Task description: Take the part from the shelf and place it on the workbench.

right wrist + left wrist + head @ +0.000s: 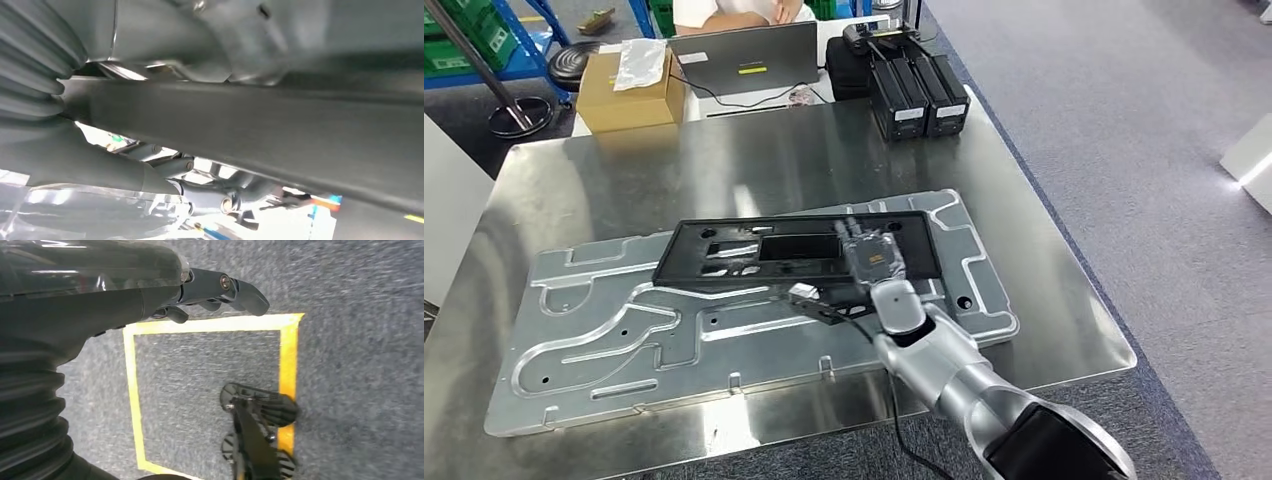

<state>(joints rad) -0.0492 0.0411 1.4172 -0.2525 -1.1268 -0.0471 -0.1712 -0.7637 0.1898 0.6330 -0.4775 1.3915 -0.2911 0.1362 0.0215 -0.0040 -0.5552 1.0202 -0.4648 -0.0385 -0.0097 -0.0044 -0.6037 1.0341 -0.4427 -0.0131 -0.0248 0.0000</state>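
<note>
Bench [1044, 300] of shiny metal carries a large grey aluminium plate [624, 340] with milled grooves and small holes. On this plate lies the part [724, 255], a flat black rectangular frame with several cut-outs, its long side running across the plate.

The right hand [864, 275] reaches in from below over the near edge of the bench and lies open on the part at its near right portion. Its fingers [869, 250] lie on top of the frame and the thumb is under the near edge, but the hand is not closed around the frame. In the right wrist view the dark edge of the part [260, 135] crosses the picture very close to the camera, with the fingers [175, 167] below it; whether the frame lies fully flat on the plate or is a little lifted at the hand's side, I cannot tell.

The left hand [215, 290] hangs beside the body above grey carpet with a yellow tape square [287, 355]. Its fingers are loosely curled and hold nothing.

At the far side of the bench stand a cardboard box [629, 90], a grey laptop [744, 55] and black battery packs [919, 95]. A person [734, 12] sits behind the laptop.
</note>
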